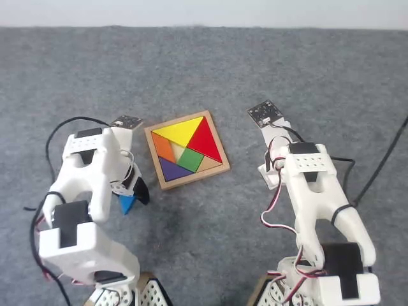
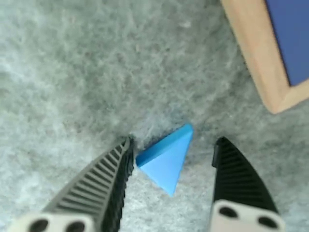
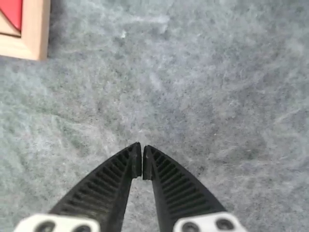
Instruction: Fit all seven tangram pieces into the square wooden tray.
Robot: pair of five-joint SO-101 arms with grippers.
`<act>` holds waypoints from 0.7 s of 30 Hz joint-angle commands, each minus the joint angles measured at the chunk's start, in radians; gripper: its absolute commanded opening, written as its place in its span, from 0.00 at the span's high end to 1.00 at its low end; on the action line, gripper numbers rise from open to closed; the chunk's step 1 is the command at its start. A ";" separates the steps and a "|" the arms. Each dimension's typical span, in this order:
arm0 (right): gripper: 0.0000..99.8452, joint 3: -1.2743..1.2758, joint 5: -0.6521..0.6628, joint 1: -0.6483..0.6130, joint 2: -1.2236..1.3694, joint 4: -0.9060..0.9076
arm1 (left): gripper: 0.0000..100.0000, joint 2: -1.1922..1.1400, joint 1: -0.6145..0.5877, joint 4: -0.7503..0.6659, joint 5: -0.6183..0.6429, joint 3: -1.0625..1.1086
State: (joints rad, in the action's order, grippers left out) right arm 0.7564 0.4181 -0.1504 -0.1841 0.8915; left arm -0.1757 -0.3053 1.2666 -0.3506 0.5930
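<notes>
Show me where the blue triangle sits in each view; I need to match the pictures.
High view: blue triangle on the carpet left of the wooden tray, at the left claw.
Left wrist view: triangle between the open claw's fingers, tray corner beyond.
Right wrist view: shut right claw over grey carpet, tray corner beyond.
Shared landmark: the tray.

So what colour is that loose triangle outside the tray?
The triangle is light blue, clearest in the left wrist view.
</notes>
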 commanded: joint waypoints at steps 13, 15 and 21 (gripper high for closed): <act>0.99 -0.044 -0.008 0.010 -0.061 0.008 | 0.78 -0.005 -0.002 0.023 -0.107 0.067; 0.99 -0.044 -0.008 0.010 -0.061 0.008 | 0.78 -0.005 -0.002 0.023 -0.104 0.067; 0.99 -0.044 -0.008 0.010 -0.061 0.008 | 0.83 -0.005 -0.003 0.023 -0.103 0.068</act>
State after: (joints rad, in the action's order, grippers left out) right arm 0.7564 0.4181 -0.1504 -0.1841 0.8915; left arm -0.1741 -0.3053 1.2666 -0.4503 0.6022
